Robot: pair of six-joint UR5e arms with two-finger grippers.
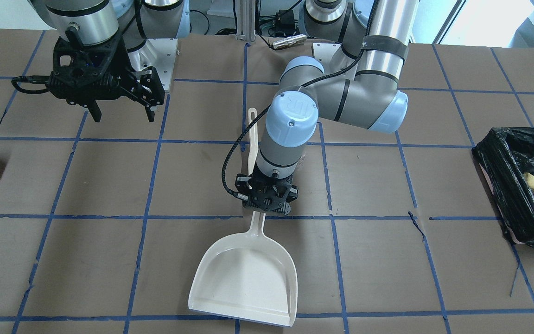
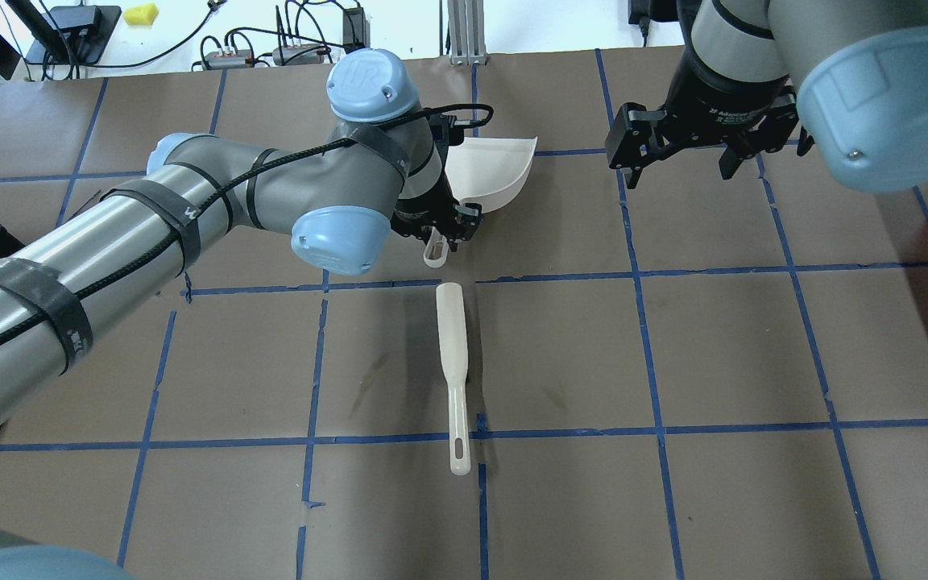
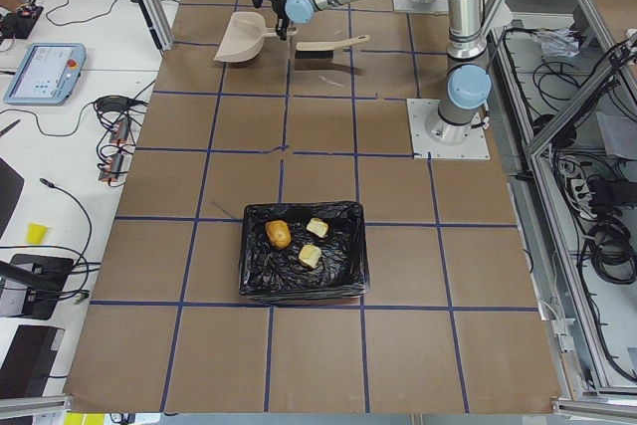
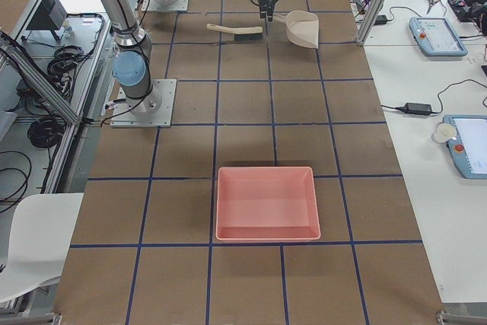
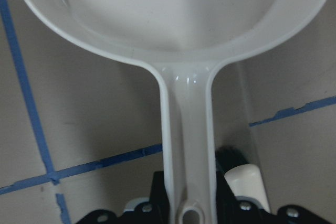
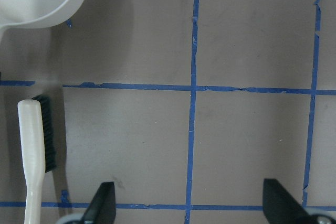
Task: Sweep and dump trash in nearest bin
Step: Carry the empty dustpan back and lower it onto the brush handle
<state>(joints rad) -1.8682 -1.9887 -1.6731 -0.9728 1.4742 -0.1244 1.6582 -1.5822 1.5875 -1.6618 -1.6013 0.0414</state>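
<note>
Three trash lumps (image 3: pixel 279 235) in one bin (image 3: pixel 251 264); one dustpan (image 1: pixel 244 273), one brush (image 2: pixel 452 354).

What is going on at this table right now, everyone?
The left gripper looks closed on the handle of the white dustpan, which is held empty just above the table. The brush lies loose on the table nearer the robot's base, with no gripper on it. The right gripper hangs open and empty off to the side. The three trash lumps already lie inside the black-lined bin, so the sweeping and dumping look done.
</note>
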